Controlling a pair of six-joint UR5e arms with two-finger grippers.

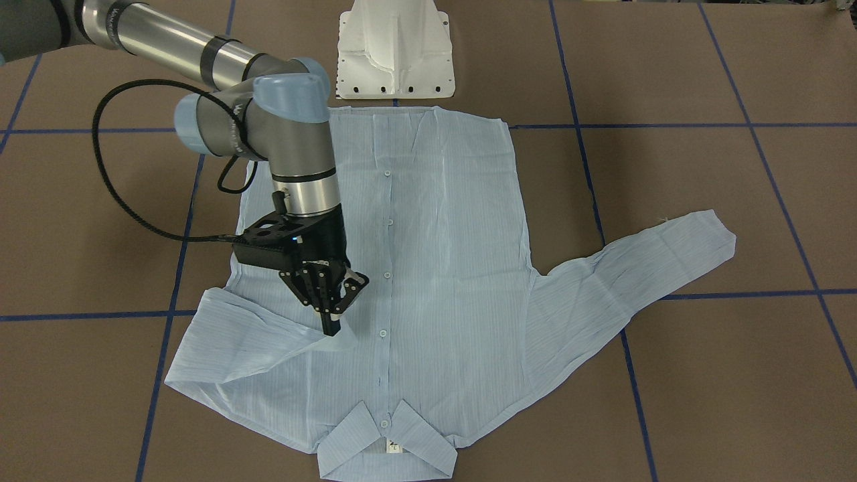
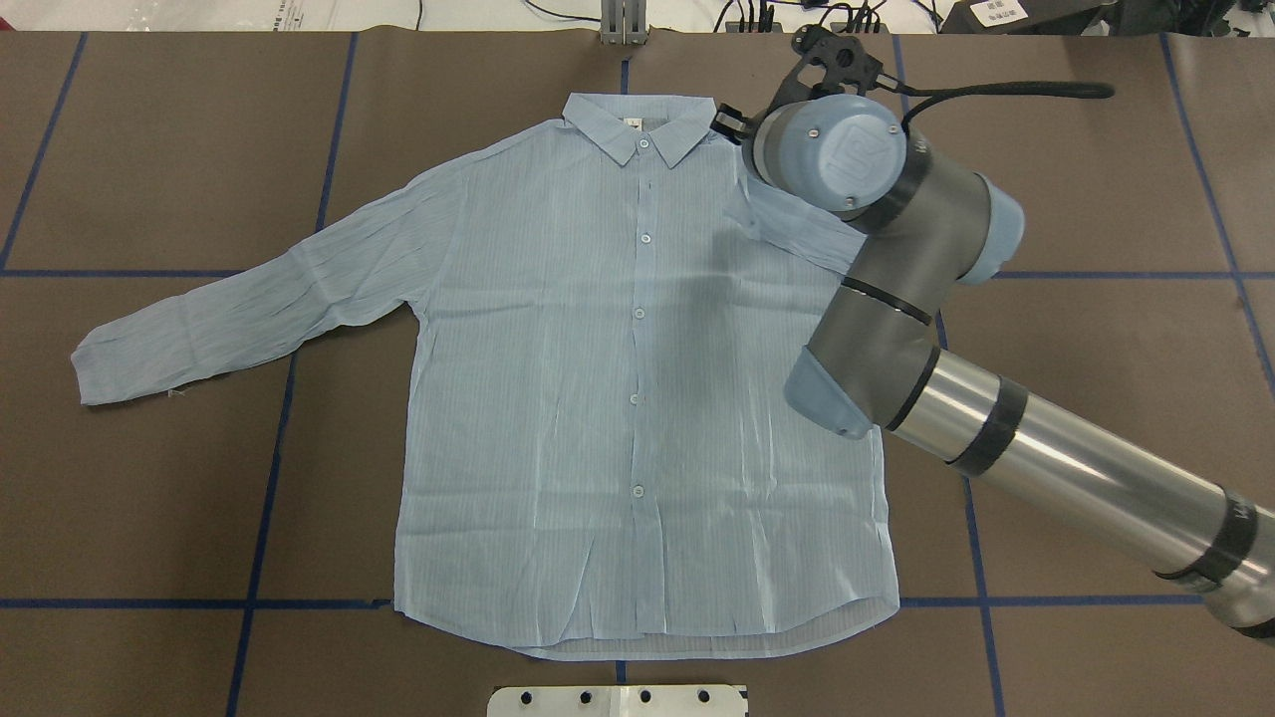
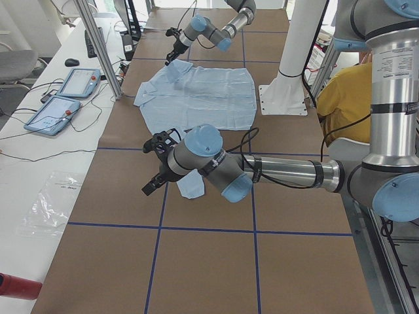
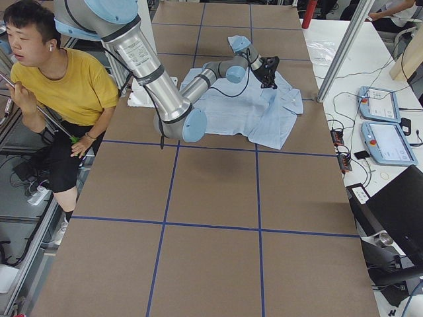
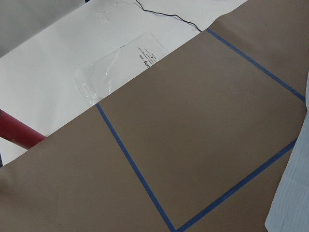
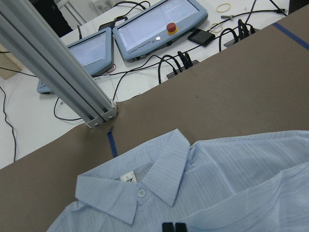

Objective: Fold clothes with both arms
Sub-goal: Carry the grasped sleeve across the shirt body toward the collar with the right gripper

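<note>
Lying flat and buttoned, front side up, on the table (image 2: 149,498), the shirt (image 2: 558,398) was thin, pale blue and finely pinstriped, its slightly sheer cloth creased all over. In the overhead view one sleeve (image 2: 249,299) stretched out to the left, laid flat. A row of small white buttons (image 2: 638,313) ran down the middle, and the pointed collar (image 2: 642,124) lay at the far edge. To the right, the right arm (image 2: 896,279), a silver tube with grey joints and light blue caps, covered the other shoulder.

From the front, that second sleeve was doubled inward over the chest. The right gripper (image 1: 331,326) held it up with its black fingers pressed together, the cloth drawn up to their tips.

Brown paper covered the table, divided into squares by blue tape (image 2: 269,478). A white pedestal base (image 1: 395,53) stood at the shirt's hem. Beyond the collar stood an aluminium post (image 6: 53,72) and two touch panels (image 6: 159,29) on a white bench.

The left gripper (image 3: 150,186) appeared only from the side, above bare paper near the outstretched cuff, so whether its fingers were apart could not be told. A person (image 4: 66,86) in a yellow top sat behind the robot.
</note>
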